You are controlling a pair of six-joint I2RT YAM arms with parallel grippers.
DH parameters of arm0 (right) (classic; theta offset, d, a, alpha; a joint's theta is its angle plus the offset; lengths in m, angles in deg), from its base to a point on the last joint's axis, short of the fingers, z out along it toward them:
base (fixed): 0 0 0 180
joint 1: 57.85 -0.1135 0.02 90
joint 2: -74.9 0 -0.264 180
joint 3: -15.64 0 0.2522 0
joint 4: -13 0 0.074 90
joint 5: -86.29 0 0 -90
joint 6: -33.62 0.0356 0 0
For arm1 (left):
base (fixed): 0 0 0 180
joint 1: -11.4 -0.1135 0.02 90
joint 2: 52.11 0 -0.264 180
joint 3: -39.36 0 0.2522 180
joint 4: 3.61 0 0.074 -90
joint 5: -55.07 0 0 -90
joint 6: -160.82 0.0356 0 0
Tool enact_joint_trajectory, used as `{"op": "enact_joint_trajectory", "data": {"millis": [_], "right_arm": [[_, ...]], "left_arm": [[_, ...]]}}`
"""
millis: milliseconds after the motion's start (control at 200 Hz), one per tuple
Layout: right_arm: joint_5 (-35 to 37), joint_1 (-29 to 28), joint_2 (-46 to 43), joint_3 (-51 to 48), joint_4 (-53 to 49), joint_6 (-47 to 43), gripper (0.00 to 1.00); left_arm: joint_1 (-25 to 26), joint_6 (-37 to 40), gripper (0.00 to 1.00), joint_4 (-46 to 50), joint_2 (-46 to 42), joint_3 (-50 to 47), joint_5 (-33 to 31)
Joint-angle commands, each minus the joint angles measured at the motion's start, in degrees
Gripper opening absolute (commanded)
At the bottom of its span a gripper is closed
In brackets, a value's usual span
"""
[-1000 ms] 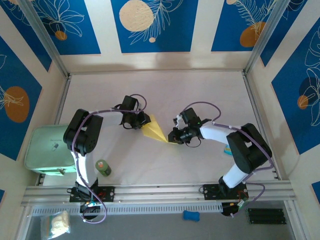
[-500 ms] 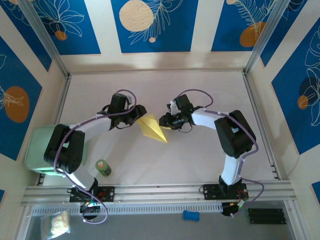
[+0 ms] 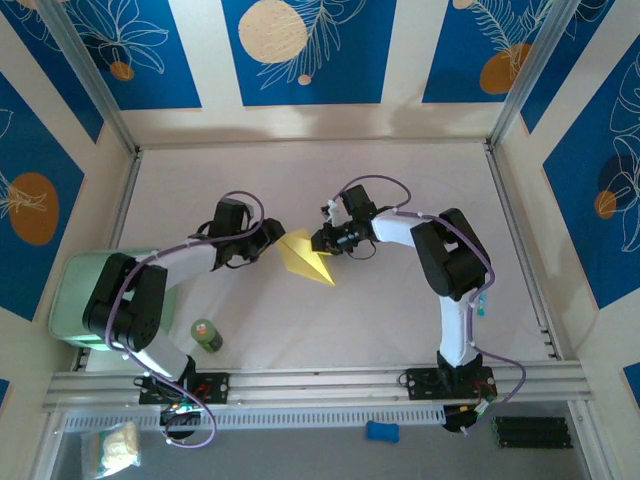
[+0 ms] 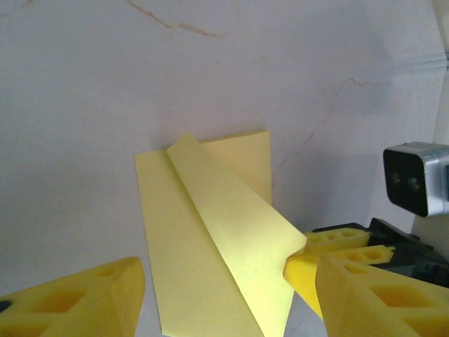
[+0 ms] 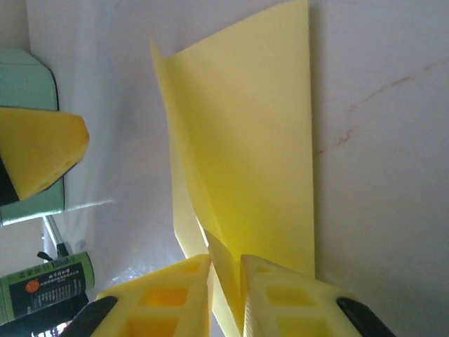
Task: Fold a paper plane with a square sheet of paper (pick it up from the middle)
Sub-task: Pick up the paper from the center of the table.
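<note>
The sheet is already a kite-shaped paper plane (image 3: 306, 259), so I judge the folding mostly done. One flap stands up and probably needs creasing flat. The plane lies on the table (image 3: 400, 190), beyond and right of the green bottle (image 3: 206, 335). Its nose points nearward, away from the bottle, and its long axis runs diagonally. The right gripper (image 3: 318, 241) jaws pinch the raised flap. The left gripper (image 3: 270, 238) jaws gape wide on the bottle's side, holding nothing.

No text can be read
The green bottle (image 5: 48, 282) carries a label with white characters and an orange round emblem, too small and blurred to make out.
</note>
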Motion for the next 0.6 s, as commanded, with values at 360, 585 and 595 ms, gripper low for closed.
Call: {"op": "enact_joint_trajectory", "data": {"millis": [360,585,595], "right_arm": [[-12.6,2.4,-9.6,-3.8,13.3,7.8,0.03],[-15.6,2.6,-13.2,-4.6,17.2,16.1,0.03],[-15.8,2.6,-13.2,-4.6,17.5,16.4,0.03]], "left_arm": [[-1.9,-3.3,0.67,-19.5,-6.3,-7.4,13.0],[-1.1,-9.7,0.70,-33.6,-7.0,-9.0,18.1],[-1.0,-9.9,0.70,-34.2,-6.9,-9.0,18.3]]}}
